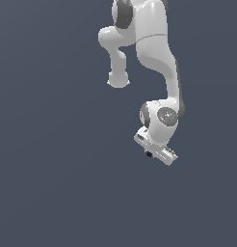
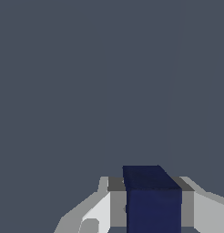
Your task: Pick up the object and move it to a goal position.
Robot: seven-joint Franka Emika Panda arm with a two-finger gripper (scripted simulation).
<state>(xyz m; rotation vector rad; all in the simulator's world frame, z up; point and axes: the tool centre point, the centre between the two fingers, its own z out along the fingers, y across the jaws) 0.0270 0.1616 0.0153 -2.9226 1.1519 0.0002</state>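
Dark navy-blue cube [image 2: 153, 200] fills space between gripper [image 2: 153, 207] fingers. Grey pads press against cube on both flanks: one pad [image 2: 117, 205] on one side, other pad [image 2: 187, 207] on opposite side, both touching it. Cube top face and front face visible, front slightly lighter. White finger bodies [image 2: 96, 214] flare outward beyond pads. Cube base cut off by frame edge. Plain slate-grey background [image 2: 86, 82] behind everything.

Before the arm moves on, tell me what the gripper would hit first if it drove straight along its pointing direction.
Nothing shows ahead. The gripper is closed on the navy cube, and beyond it the wrist view shows only even grey. The way looks free, though depth there cannot be judged.
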